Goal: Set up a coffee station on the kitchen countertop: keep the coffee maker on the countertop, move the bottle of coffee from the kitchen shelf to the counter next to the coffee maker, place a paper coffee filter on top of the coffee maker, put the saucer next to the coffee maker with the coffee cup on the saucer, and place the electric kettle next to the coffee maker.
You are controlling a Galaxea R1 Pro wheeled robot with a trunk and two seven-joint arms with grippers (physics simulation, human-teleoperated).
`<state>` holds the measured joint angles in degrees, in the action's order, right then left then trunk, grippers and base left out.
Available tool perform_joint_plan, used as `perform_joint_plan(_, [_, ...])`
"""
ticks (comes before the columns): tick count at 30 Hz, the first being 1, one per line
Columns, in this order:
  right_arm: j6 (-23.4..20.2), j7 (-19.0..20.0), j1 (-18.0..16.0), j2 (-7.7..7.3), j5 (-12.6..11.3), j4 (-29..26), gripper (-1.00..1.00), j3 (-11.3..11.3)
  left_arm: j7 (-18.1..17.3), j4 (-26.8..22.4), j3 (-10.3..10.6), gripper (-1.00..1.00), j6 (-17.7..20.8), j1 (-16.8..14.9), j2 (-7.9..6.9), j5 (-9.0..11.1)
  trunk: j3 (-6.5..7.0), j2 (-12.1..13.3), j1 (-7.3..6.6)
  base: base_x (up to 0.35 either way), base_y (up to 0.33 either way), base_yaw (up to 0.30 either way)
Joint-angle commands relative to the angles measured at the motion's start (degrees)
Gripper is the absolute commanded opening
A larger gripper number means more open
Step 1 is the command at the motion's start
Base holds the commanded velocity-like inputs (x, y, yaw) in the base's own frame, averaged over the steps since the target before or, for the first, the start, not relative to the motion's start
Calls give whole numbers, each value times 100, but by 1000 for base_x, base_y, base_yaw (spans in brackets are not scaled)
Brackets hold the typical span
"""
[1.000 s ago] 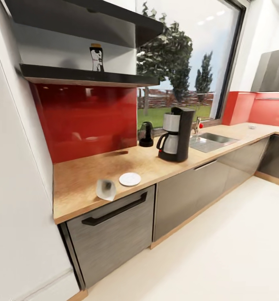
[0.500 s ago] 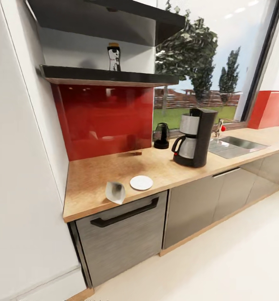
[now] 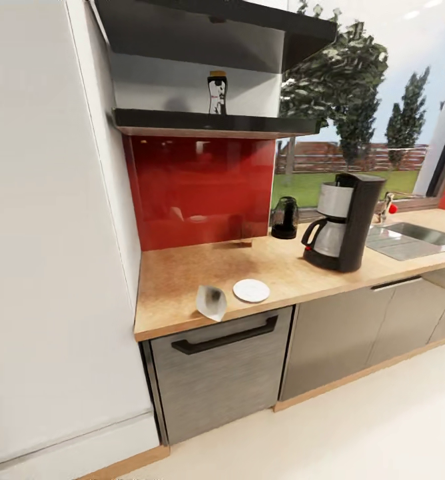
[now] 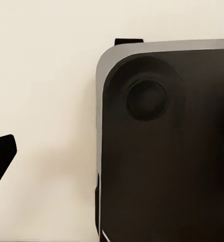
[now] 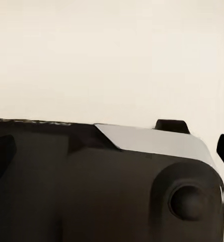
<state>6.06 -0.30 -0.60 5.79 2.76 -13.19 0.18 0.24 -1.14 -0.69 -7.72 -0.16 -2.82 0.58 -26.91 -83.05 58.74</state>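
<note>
The coffee maker (image 3: 346, 223) stands on the kitchen countertop (image 3: 176, 267), right of centre. Behind it to the left, by the window, sits the dark electric kettle (image 3: 284, 218). The bottle of coffee (image 3: 216, 93) stands upright on the black kitchen shelf (image 3: 209, 122) above the red backsplash. Near the counter's front edge lies the paper coffee filter (image 3: 211, 302), and the white saucer (image 3: 251, 290) rests just right of it. The coffee cup is out of view. My left gripper (image 4: 112, 156) and right gripper (image 5: 112, 151) hang over the robot's dark base and pale floor, fingers apart, holding nothing.
A steel sink (image 3: 416, 237) with a faucet (image 3: 384, 207) is set into the counter at the right. Grey cabinet fronts and a drawer with a black handle (image 3: 226, 337) lie below. A white wall (image 3: 49, 233) bounds the counter's left end.
The whole head picture has shifted to the right and the counter looks nearer, so the camera has moved. Nothing on the counter or shelf has moved.
</note>
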Motion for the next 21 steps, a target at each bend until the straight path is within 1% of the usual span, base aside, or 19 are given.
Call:
perform_joint_plan(1, [13,1,-2,-8,46,-156,100,-2,2,0,-33,100,-16,-1,-4,5,-6,-3,-1,-33,0,48])
perform_joint_plan(2, [10,15,-2,-32,66,-682,100,-7,2,0,-92,100,-18,-1,-2,4,-6,-3,-1,-11,0,16])
perform_joint_plan(3, [17,15,-2,-32,71,-1056,100,-4,2,0,-111,100,-18,-1,3,4,-6,-3,-1,-4,0,6])
perform_joint_plan(6, [31,9,-2,-8,68,-1724,100,-1,2,-2,-122,100,-19,-1,14,4,-6,-3,-1,-2,0,2])
perform_joint_plan(10, [19,-2,-2,37,59,-2917,100,7,2,-44,-124,100,-19,-1,31,4,-6,-3,-1,0,0,0])
perform_joint_plan(12, [9,-4,-2,124,53,-3486,100,17,-2,-86,-124,100,-16,-1,36,4,-6,-3,-1,0,0,0])
perform_joint_plan(15, [-64,-11,-2,301,57,-4289,100,33,-5,-115,-123,100,-11,-1,60,4,-6,-3,-1,0,0,0])
perform_joint_plan(17, [-269,-73,-2,347,62,-4744,100,140,-6,-120,-119,100,-10,-1,66,4,-6,-3,-1,0,0,0])
perform_joint_plan(21, [-1187,-479,-5,367,61,-5717,100,493,-6,-123,-116,100,-10,-3,64,-3,-6,-3,-1,0,0,0])
